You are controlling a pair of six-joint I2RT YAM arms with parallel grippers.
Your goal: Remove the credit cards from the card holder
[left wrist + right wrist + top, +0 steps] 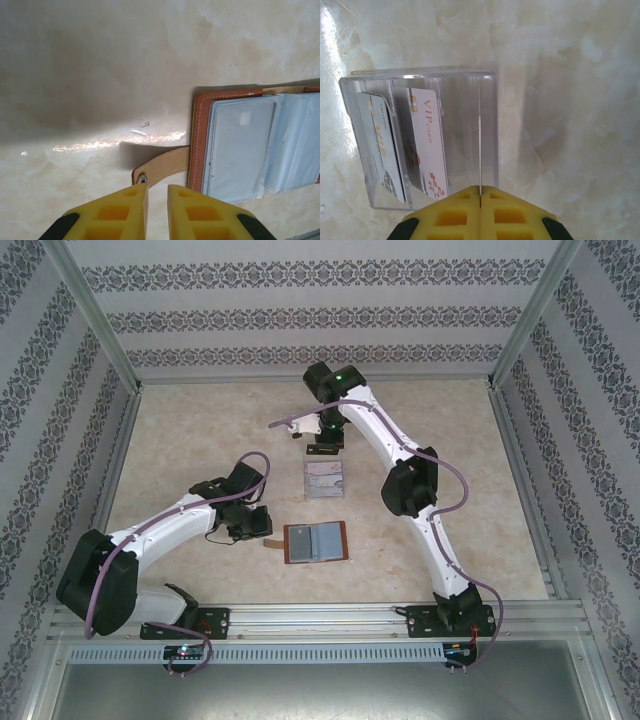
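- Beige marbled table [200, 430] underneath, striped floral wallpaper [300, 300] on three sides.
- We count one card holder [316, 542], lying open and flat at the near middle, grey-blue pockets up, with its strap tab [162, 167] poking out left.
- One clear box [420, 75] sits just beyond it, with two credit cards [427, 140] standing inside.
- We see the left gripper [157, 189] just over the tab, fingers slightly apart, gripping nothing.
- The right gripper [480, 191] is above the box, fingers pressed together on a thin edge-on card [480, 140], as far as we can tell.
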